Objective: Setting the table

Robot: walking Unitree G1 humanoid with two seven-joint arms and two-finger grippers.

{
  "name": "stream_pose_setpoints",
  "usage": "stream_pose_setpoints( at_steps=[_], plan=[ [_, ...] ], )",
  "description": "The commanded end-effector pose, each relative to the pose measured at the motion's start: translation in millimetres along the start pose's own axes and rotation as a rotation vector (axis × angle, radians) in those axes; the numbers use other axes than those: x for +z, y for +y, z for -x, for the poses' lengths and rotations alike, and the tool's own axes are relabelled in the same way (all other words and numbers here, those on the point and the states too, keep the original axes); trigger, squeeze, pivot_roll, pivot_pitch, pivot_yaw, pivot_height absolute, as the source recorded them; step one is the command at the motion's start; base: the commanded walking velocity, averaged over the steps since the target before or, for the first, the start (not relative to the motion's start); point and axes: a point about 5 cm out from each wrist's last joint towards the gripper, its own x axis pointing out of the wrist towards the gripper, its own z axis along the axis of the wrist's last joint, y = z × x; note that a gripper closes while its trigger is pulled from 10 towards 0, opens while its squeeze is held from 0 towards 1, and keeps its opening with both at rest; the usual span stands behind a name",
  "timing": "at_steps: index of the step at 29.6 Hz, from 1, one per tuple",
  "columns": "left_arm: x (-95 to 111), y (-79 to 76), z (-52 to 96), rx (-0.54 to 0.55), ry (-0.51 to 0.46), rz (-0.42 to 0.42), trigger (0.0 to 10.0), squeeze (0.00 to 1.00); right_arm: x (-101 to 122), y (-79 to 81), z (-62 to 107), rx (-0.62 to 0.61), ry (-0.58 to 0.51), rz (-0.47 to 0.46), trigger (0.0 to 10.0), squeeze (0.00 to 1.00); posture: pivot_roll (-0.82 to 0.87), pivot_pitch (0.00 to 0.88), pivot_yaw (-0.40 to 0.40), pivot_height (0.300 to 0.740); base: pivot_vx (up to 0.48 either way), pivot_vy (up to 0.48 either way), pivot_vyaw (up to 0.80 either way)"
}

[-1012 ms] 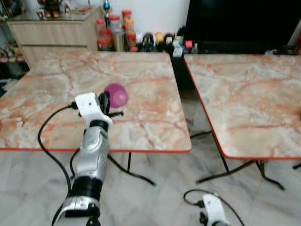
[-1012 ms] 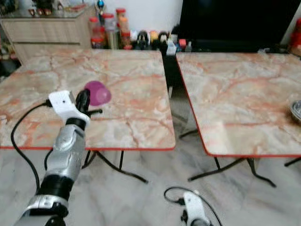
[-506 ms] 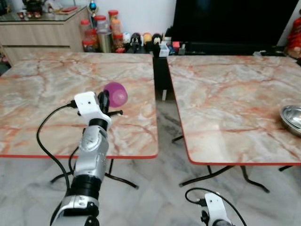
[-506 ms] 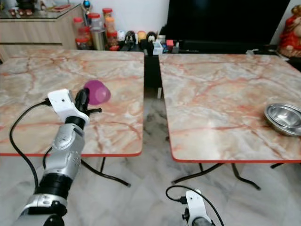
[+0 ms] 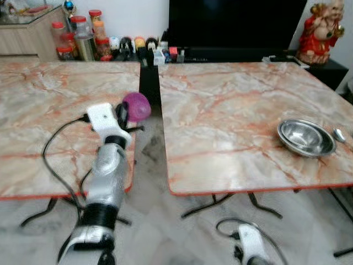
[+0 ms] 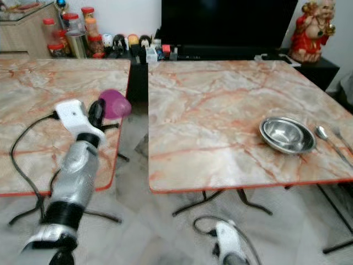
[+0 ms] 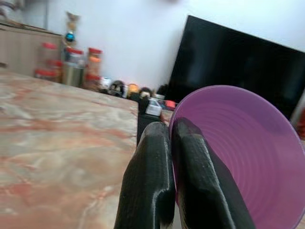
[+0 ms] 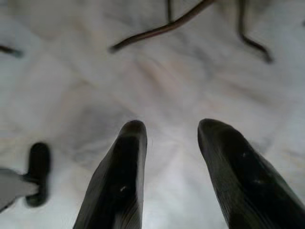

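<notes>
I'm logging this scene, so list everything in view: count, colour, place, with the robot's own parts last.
Tables: two, orange-veined marble, side by side.
Purple cup: one, held over the gap between the tables.
Steel bowls: stacked, silver, right table's near right part.
Spoon: one, silver, right of the bowls.
Jars: several, red-lidded, behind the left table.
TV: one, black, far side.
Figurine: one, red, far right.
Left gripper: pinching the cup's rim.
Right gripper: low, above the floor.

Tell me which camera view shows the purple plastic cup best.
The left wrist view: the purple plastic cup appears large, its rim pinched between the left gripper fingers. Both eye views show it small, held above the gap between tables.
</notes>
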Motion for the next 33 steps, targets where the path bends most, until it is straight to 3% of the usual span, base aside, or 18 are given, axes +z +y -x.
stream_pose_setpoints(
  at_steps=[1,33],
  plan=[
    [1.8,-12.9,-1.3,-0.033,-0.009,0.013,10.0,0.0,-2.3,-11.2,0.7,-0.027,0.007,-0.002,10.0,0.0,0.06,0.0,-0.034,0.74,0.266,-0.311,0.0],
    [3.7,-14.1,-3.3,-0.046,-0.007,0.012,10.0,0.0,-3.5,-8.4,0.6,-0.019,0.018,0.012,10.0,0.0,0.06,0.0,-0.026,0.74,0.265,-0.317,0.0]
  ],
)
